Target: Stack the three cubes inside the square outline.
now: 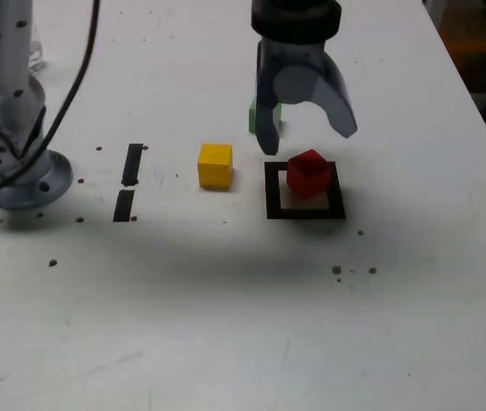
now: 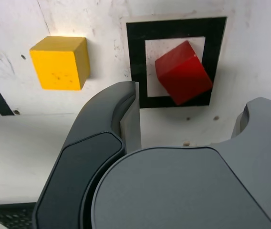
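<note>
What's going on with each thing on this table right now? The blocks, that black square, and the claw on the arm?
Red cube: sitting inside the square outline, turned askew, not gripped.
Yellow cube: flat on the table, outside the outline, untouched.
Green cube: on the table, mostly hidden behind the end effector.
End effector: open, empty, above the table.

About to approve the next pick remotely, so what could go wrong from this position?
1. The red cube sits rotated inside the square outline, one corner over the tape; a cube stacked on it may seat askew.
2. The green cube is mostly hidden behind the open gripper, so its pose is unclear.
3. The gripper hangs close above the red cube and could nudge it when moving toward the yellow cube.
</note>
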